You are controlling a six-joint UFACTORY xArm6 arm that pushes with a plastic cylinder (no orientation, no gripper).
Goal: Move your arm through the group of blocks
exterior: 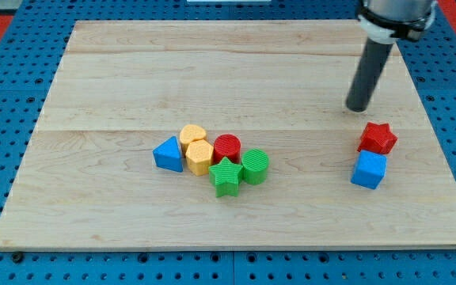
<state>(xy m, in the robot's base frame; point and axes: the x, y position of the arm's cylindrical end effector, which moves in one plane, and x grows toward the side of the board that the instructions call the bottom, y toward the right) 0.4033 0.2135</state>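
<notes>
My tip (358, 108) rests at the upper right of the pale wooden worktop (212, 71), just above the red star block (378, 138) and blue cube (369, 170). There is no gripper, only the rod. The group sits centre-left, well apart: blue triangular block (168, 153), yellow heart-like block (192, 134), yellow hexagonal block (199, 157), red cylinder (227, 146), green star block (226, 176), green cylinder (254, 166).

Pale wooden board (236, 71), ridged matt plastic blocks (212, 154).

You're looking at a lab bench setup: a pale wooden board (236, 79) laid on a blue perforated base (6, 95) with rows of mounting holes, and small plastic test blocks (212, 154) scattered across it. Nothing homely here, just rig hardware.
</notes>
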